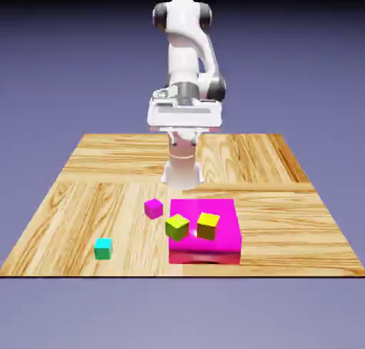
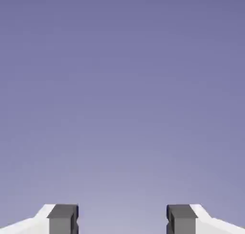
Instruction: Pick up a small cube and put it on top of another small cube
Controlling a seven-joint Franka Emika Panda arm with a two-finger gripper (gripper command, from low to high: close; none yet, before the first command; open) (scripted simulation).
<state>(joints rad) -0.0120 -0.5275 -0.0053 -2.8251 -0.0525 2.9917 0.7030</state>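
The end effector is held wide, with nothing between the fingertips; in the hand view only plain backdrop is seen beyond them. In the exterior view the end effector is raised high above the far part of the desk, well apart from every cube.

The small cube rests on the desk, just beside the far corner of the block, toward the exterior view's left. Two yellow cubes are located nearby: one at the block's edge nearest the small cube, and one on top of the block. A teal cube lies apart, near the front of the desk.

Hazards, as judged from this layout:

- No cube is visible to the hand camera. A descent begun without alignment over the small cube is likely to miss it.
- The block and the nearer yellow cube stand close to the small cube. A finger lowered on that side can strike either one and shift the intended support.
- An off-centre grip can rotate the small cube, so that it is released tilted and slides off.
- The magenta block may be mistaken for the target because of its similar colour.
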